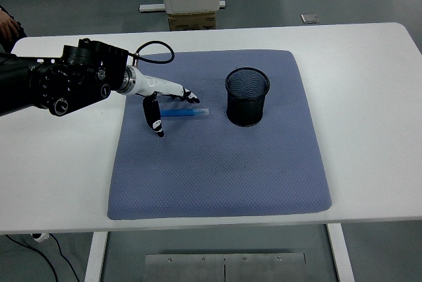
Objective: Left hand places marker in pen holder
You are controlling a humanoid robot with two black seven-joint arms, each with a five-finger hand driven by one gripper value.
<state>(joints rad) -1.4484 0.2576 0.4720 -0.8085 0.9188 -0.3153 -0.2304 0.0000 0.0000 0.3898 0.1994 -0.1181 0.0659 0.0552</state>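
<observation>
Viewing the table from my remote station, I note the left hand [161, 99] hovering with fingers spread, holding nothing, directly over the blue marker [184, 113]. Marker lies flat on the blue mat [217, 170], left of the upright black mesh pen holder [248, 96], apart from it.

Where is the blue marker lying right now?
In the head view, the blue marker lies on the blue mat, left of the mesh pen holder, beneath the left hand.
</observation>
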